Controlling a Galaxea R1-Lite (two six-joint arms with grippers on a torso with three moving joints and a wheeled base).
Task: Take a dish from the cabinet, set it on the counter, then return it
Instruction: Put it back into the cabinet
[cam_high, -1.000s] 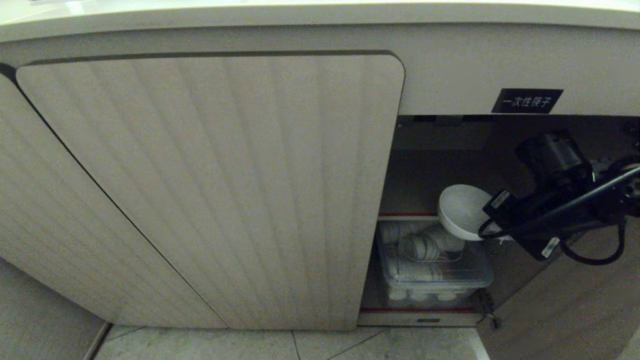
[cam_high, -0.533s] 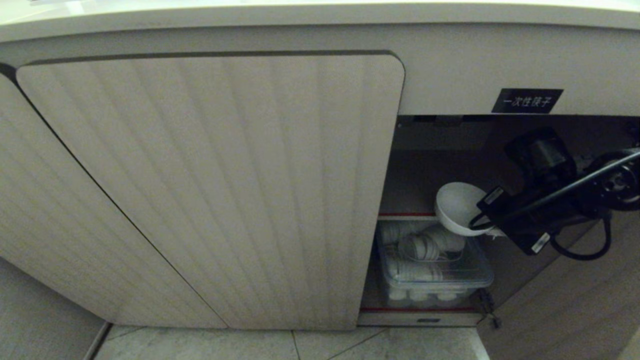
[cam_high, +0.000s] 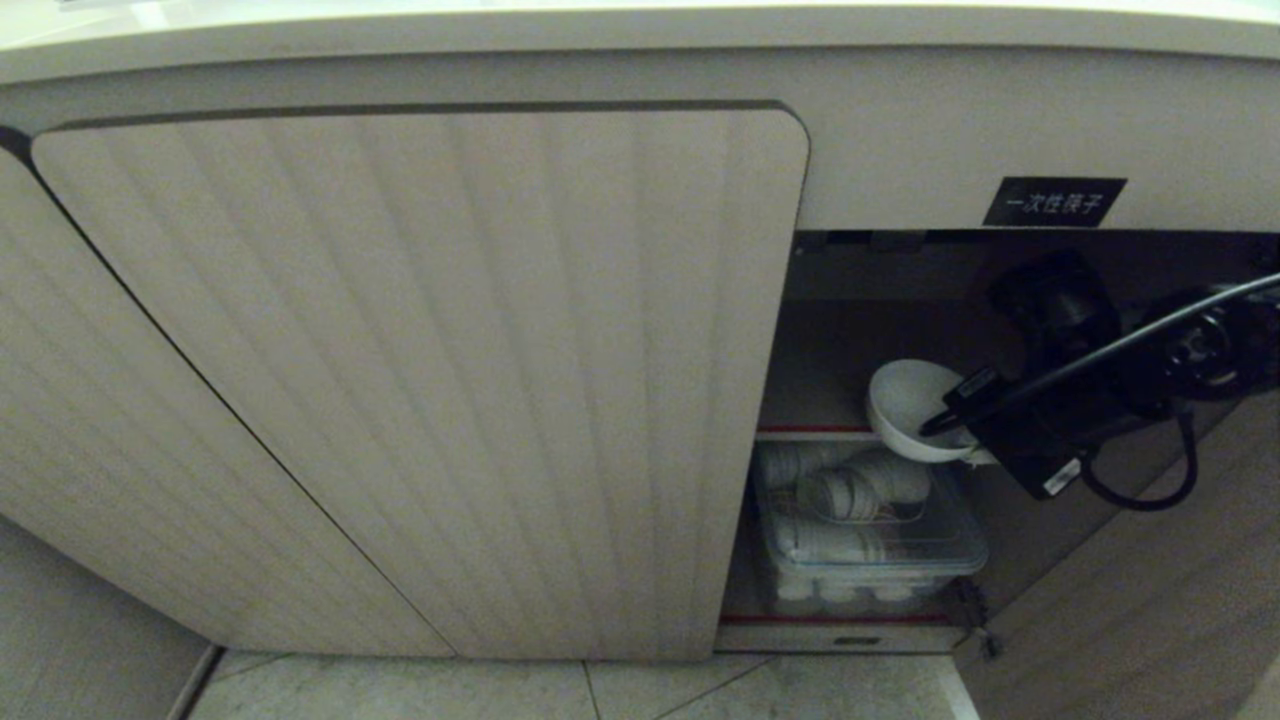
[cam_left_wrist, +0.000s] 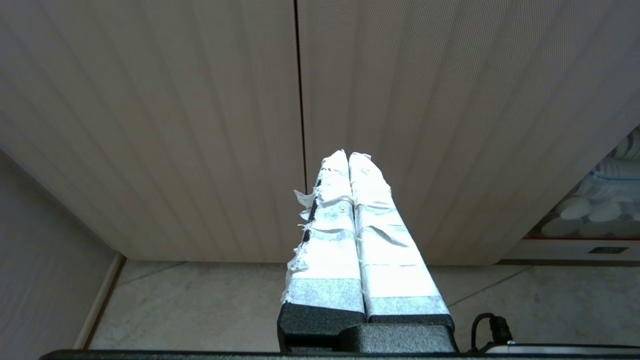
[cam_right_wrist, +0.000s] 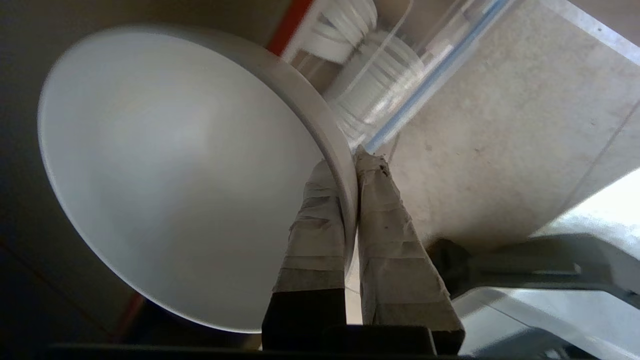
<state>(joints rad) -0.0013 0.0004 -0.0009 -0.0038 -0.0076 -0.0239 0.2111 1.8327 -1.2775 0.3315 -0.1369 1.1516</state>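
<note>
The right gripper (cam_right_wrist: 352, 165) has its two tape-wrapped jaws pinching the rim of the dish (cam_right_wrist: 170, 170), one smooth white round bowl, tilted in the open cabinet (cam_high: 420, 370) just above the red-edged shelf (cam_high: 815, 431). At six o'clock below it sits one clear plastic bin (cam_high: 870, 540) of stacked white crockery. The left gripper (cam_left_wrist: 348, 156), jaws pressed together, faces the ribbed doors.

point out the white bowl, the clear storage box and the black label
white bowl (cam_high: 905, 400), head view, on its inner hollow
clear storage box (cam_high: 940, 555), head view, on its lid near the right rim
black label (cam_high: 1054, 203), head view, on the middle of the characters
</note>
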